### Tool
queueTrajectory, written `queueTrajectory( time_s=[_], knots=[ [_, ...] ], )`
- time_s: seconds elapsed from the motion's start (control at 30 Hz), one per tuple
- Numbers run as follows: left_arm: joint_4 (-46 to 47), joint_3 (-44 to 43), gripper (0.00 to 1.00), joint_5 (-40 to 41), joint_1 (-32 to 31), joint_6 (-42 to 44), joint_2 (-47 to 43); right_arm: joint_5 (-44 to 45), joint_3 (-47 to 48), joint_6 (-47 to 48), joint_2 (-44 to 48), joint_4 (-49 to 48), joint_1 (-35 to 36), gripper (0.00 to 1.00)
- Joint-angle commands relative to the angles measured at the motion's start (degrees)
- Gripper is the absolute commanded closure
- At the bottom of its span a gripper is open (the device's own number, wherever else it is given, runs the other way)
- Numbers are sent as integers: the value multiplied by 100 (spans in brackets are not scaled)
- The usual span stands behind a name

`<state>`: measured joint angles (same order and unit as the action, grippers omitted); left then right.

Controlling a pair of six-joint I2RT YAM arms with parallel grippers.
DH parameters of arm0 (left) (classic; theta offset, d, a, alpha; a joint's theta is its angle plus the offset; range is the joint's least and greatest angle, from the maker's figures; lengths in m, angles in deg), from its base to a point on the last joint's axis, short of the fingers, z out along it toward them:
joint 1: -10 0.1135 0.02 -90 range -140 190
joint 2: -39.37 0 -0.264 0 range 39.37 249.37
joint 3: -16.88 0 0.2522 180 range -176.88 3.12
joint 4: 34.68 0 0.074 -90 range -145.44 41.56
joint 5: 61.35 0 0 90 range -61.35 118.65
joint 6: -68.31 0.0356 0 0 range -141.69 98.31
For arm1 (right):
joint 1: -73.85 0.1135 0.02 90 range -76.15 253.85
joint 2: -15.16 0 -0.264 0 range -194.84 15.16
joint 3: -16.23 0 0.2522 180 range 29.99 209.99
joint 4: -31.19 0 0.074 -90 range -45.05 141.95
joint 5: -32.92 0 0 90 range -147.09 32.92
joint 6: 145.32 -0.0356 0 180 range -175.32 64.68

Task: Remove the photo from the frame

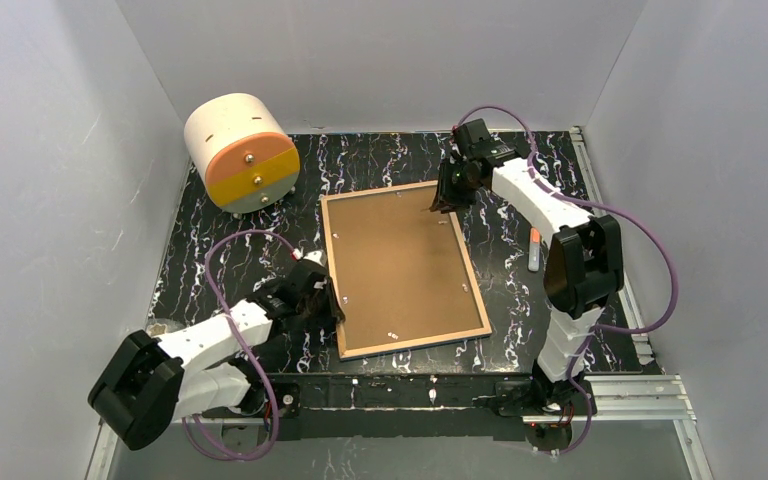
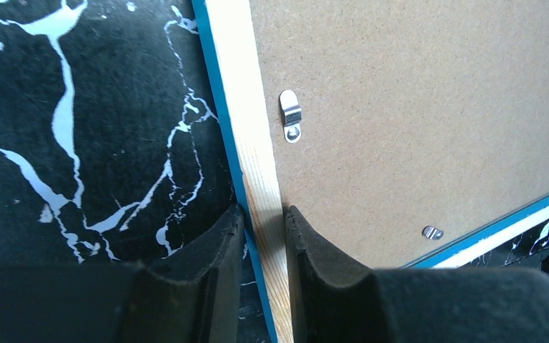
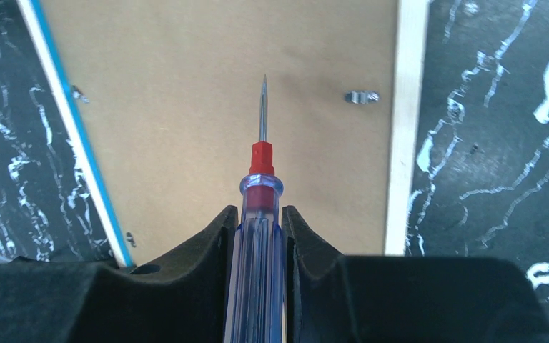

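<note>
The left jaws pinch the frame (image 2: pixel 251 143) edge; the right jaws hold a screwdriver (image 3: pixel 257 271), whose tip should go forward-left to the metal clip (image 3: pixel 362 96).

The frame (image 1: pixel 415 343) is found lying flat, face down. A thin blue outer edge and light wooden edging are noted, with a brown backing board (image 1: pixel 400 265) seated within under small metal tabs (image 2: pixel 291 116). Its left rail is clasped by the left pincer (image 2: pixel 264 214); its far right corner lies at the right pincer (image 3: pixel 261 211).
</note>
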<state>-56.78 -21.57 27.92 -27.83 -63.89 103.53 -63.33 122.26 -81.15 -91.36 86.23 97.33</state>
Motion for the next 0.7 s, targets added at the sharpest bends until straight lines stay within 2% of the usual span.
queueTrajectory(
  time_s=[0.0,0.13,0.27,0.43,0.57,0.67],
  knots=[
    [-713,208,100,-182,-319,31,173,-577,359,100,-194,-366,-8,99],
    [-680,205,100,-121,-518,21,275,-752,764,67,-547,-222,-10,99],
    [-863,229,100,224,-516,132,117,-1361,924,113,-686,-365,112,99],
    [-1044,270,98,448,-516,-226,44,-1378,1319,161,-971,-159,356,99],
    [-1190,91,68,749,-516,-404,-79,-1595,1416,89,-1082,-341,686,99],
    [-1218,-73,56,926,-517,-448,-234,-1608,1563,78,-1240,-306,953,99]
  ],
)
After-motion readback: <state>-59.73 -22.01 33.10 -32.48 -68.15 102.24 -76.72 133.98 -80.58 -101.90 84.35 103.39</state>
